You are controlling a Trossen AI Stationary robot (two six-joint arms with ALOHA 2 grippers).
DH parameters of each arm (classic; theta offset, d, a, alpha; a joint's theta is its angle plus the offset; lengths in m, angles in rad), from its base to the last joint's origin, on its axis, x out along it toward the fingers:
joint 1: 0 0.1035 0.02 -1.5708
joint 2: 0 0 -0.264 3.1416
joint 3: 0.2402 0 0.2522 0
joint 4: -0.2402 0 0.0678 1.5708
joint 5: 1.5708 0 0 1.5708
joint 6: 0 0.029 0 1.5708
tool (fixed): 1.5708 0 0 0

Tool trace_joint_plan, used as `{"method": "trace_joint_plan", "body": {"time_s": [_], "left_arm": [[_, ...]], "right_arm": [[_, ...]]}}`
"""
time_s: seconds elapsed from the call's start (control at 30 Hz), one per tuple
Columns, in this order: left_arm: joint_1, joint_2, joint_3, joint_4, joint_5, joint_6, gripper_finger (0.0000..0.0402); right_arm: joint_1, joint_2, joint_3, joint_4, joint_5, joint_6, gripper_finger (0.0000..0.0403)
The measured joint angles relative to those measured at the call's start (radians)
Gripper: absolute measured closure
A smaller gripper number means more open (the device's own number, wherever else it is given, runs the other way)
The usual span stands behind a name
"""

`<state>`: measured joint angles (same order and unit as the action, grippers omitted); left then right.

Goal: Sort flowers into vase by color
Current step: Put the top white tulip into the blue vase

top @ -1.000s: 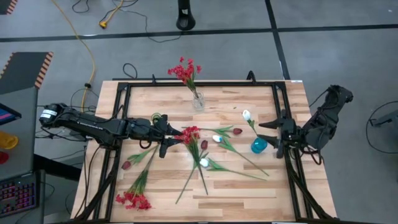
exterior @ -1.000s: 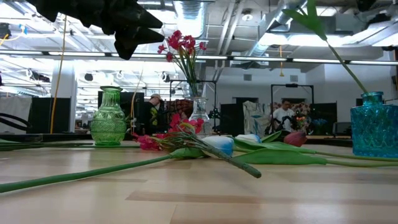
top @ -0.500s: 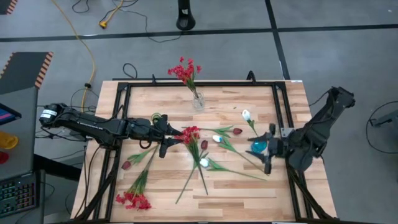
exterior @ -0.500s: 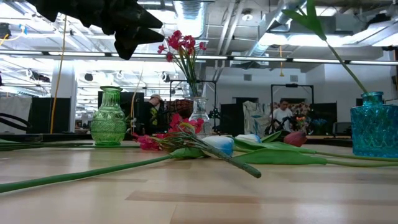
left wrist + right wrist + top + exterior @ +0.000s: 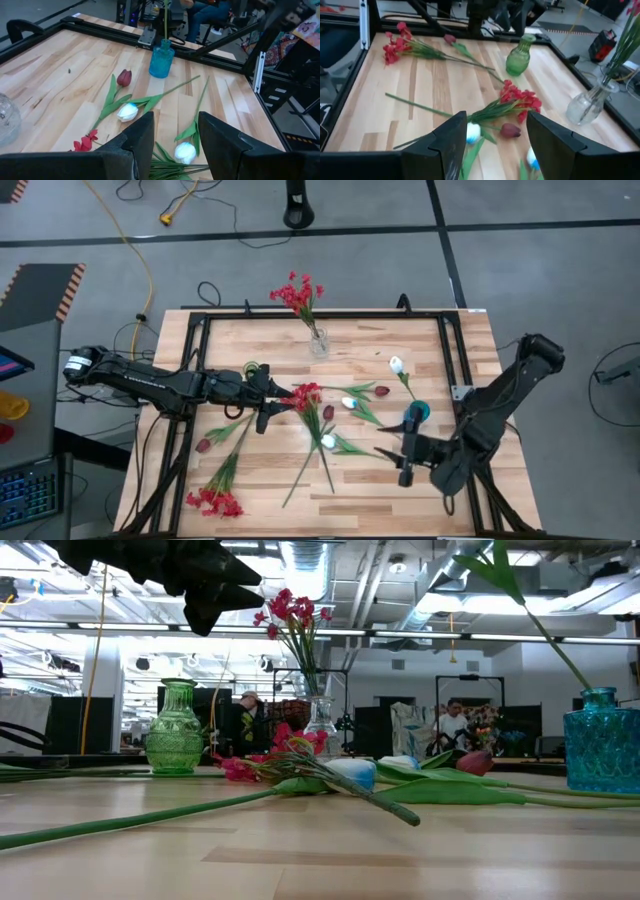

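Loose flowers lie on the wooden table: a red spray (image 5: pixel 305 395), white tulips (image 5: pixel 349 403) (image 5: pixel 328 441), maroon tulips (image 5: pixel 381 391) (image 5: pixel 203 445), and a second red spray (image 5: pixel 215 500) near the front left. A clear vase (image 5: pixel 318 342) holds red flowers. A blue vase (image 5: pixel 416 413) holds one white tulip (image 5: pixel 396 365). A green vase (image 5: pixel 252 370) stands by the left arm. My left gripper (image 5: pixel 272 404) hovers open above the table, just left of the middle red spray. My right gripper (image 5: pixel 398 460) is open in the air, in front of the blue vase, pointing toward the flowers.
A black metal frame (image 5: pixel 200 330) runs around the tabletop. Bare wood lies at the near right (image 5: pixel 380 500) and the far left (image 5: pixel 240 335). In the low view, people and furniture show in the room behind the table.
My right gripper has swung from the table's right edge toward the near edge and the middle, sinking a little and rolling, and now stands in front of the blue vase. Its fingers keep the same gap. The flowers and vases have not moved.
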<state>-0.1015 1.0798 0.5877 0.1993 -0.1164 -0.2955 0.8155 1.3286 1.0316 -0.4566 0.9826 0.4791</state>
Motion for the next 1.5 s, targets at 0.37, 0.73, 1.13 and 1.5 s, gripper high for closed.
{"method": "trace_joint_plan", "body": {"time_s": [0.37, 0.73, 1.13, 1.5], "left_arm": [[0.000, 0.000, 0.000, 0.000, 0.000, 0.000, 0.0260], [0.000, 0.000, 0.000, -0.008, 0.000, 0.000, 0.0260], [0.000, 0.000, 0.000, -0.008, 0.000, 0.000, 0.0260], [0.000, 0.000, 0.000, -0.007, 0.000, 0.000, 0.0260]], "right_arm": [[-0.067, 0.123, 0.002, -0.038, -0.086, 0.190, 0.0168], [-0.180, 0.253, 0.002, -0.260, -0.302, 0.505, 0.0180], [-0.335, 0.404, 0.002, -0.317, -0.468, 0.537, 0.0213], [-0.460, 0.424, 0.002, -0.333, -0.517, 0.485, 0.0216]]}}
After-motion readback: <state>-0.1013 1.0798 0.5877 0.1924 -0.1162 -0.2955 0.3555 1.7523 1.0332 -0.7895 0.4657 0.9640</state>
